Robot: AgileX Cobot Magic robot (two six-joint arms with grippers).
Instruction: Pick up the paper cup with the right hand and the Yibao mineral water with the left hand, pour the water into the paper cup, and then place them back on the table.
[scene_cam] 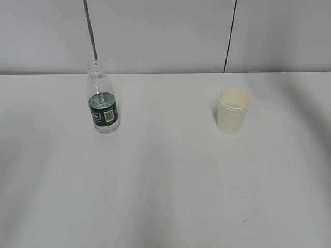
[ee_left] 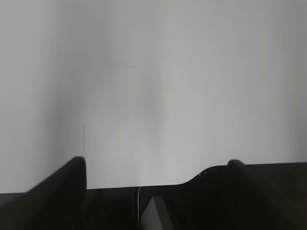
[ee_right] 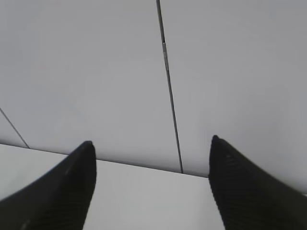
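nearest my exterior camera is bare white bench [scene_cam: 165, 206], with a small dark scuff toward the right. further back stands the yibao mineral water [scene_cam: 103, 101], upright and capless, on the left side; the paper cup [scene_cam: 234, 111] stands upright well apart on the right, with what looks like a little liquid inside, though i can't be sure. neither arm shows in that view, so i judge both things rest on the bench untouched.

the right hand [ee_right: 153, 187] has its jaws spread wide and empty, pointing at the back wall over the bench edge; the cup is not in its view. the left hand [ee_left: 158, 191] shows two dark blurred fingers apart over blank white, gripping nothing; the bottle is not in its view either.

by sides, bottle suits left, cup suits right. both long axes are vertical, so a level side approach fits.
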